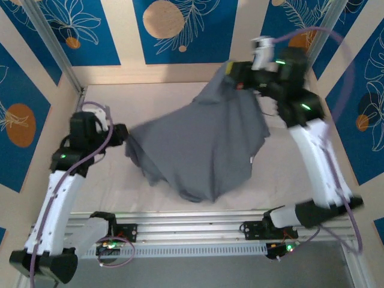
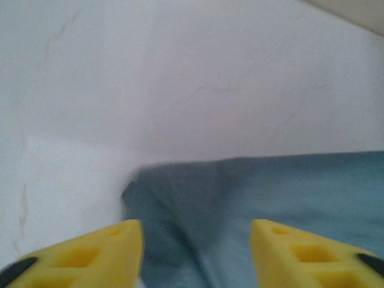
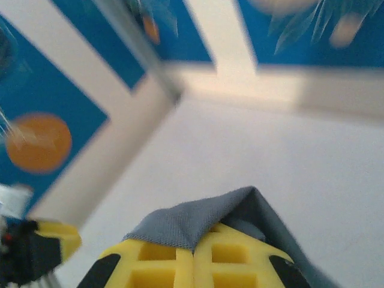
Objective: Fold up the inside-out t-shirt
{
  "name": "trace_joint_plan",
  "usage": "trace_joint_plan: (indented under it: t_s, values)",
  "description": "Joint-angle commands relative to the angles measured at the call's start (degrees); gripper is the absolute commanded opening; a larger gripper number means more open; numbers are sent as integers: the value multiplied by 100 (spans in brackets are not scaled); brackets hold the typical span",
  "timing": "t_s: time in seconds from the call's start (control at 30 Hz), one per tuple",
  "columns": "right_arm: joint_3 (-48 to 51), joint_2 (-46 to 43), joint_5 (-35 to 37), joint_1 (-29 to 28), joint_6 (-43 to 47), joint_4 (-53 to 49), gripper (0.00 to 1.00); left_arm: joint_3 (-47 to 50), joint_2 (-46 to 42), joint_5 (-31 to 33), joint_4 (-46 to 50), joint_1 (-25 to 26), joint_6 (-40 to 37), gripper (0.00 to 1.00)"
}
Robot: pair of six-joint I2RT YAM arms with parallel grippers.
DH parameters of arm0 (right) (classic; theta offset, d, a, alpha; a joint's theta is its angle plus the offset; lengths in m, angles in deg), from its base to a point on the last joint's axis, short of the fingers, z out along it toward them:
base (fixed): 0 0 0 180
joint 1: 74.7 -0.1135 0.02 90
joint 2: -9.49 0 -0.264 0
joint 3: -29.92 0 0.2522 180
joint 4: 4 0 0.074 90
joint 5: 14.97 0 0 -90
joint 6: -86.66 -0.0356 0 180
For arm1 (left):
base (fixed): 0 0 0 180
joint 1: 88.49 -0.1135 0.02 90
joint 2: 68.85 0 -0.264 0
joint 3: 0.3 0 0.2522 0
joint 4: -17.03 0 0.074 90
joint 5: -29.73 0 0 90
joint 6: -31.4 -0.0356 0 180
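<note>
Hard to make out: the plain slate-grey soft-fabric inside-out t-shirt point(image 1: 201, 144) is bunched, so its sleeves and collar cannot be told apart. In the top view the right arm's upper part is blurred. Both wrist views cut their fingers off at the bottom edge.

Left arm: rises from the near-left corner, elbow bent, wrist well above the white table top point(image 1: 288, 162) at the left. Left gripper point(image 1: 120, 135) points right and sits just at the shirt's left edge. In the left wrist view the left gripper point(image 2: 195, 231) has its yellow fingers point(image 2: 120, 252) spread, with nothing pinched. The grey cloth point(image 2: 288, 198) hangs in the air above the white surface point(image 2: 180, 72) between and beyond them.

T-shirt: mid-table, draped from a raised far-right corner down in loose folds over the middle, its lower hem near the front edge.

Right arm: reaches up from the near-right base, forearm steep, wrist high at the far right. Right gripper point(image 1: 234, 72) is at the shirt's top corner. In the right wrist view the right gripper point(image 3: 193, 252) has its fingers pressed together, pinching a fold of grey cloth point(image 3: 198, 219) that lies over the tips. The table point(image 3: 288, 156) is seen well below.

Around: blue wall panels with orange circles and white leaf outlines point(image 1: 66, 30) on the left, far and right sides; a silver metal rail point(image 1: 192, 225) along the near edge.
</note>
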Motion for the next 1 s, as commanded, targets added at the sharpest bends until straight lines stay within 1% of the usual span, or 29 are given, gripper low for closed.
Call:
trace_joint_plan:
  t_s: [0.0, 0.03, 0.07, 0.1, 0.17, 0.23, 0.3, 0.37, 0.4, 0.47, 0.53, 0.57, 0.63, 0.7, 0.77, 0.83, 0.93, 0.97]
  values:
    - [-549, 635, -310, -733, 823, -874, 25, -227, -221, -78, -633, -36, 177, 62]
    - [-620, 715, -156, -872, 980, -978, 34, -237, -152, -333, -741, -36, 200, 63]
    - [-592, 684, 145, -947, 1038, -1005, 44, -238, -43, -709, -898, -29, 210, 63]
    - [-477, 583, 360, -915, 990, -1001, 50, -239, 111, -1103, -1053, 0, 227, 63]
    - [-36, 182, 439, -611, 684, -927, 53, -259, 481, -1637, -1285, 189, 220, 63]
    - [762, -450, 386, -167, 255, -700, 53, -403, 998, -1677, -1251, 542, 61, 65]
    - [2046, -1311, 408, 339, -343, -242, 53, -694, 1676, -1333, -1045, 1022, -207, 70]
    - [3370, -2180, 424, 914, -1061, 231, 54, -1000, 2392, -920, -832, 1294, -285, 76]
    - [3952, -2542, 410, 1211, -1407, 348, 56, -1122, 2773, -757, -816, 1348, -310, 79]
    - [5114, -3298, 417, 1915, -2091, 346, 56, -1272, 3380, -428, -967, 1370, -362, 83]
    - [6031, -3893, 451, 2422, -2507, 267, 57, -1532, 4016, -115, -1028, 1374, -443, 85]
    - [6438, -4115, 504, 2636, -2693, 210, 60, -1738, 4342, 6, -1008, 1379, -485, 87]
    - [6989, -4447, 504, 2850, -2923, 168, 60, -2106, 4892, 278, -971, 1394, -532, 89]
    - [7412, -4567, 217, 2999, -2995, 219, 60, -2382, 5310, 643, -1120, 1397, -549, 92]
    - [7679, -4510, -94, 2996, -3079, 409, 61, -2717, 5682, 697, -1119, 1392, -563, 93]
    - [7833, -4382, -305, 2948, -3156, 571, 63, -2968, 6031, 734, -1241, 1398, -518, 94]
    - [7819, -4105, -220, 2794, -3186, 564, 68, -3534, 6654, 1088, -1093, 1401, -462, 93]
    - [7783, -4006, -153, 2737, -3186, 524, 68, -3686, 6818, 1244, -1052, 1401, -441, 91]
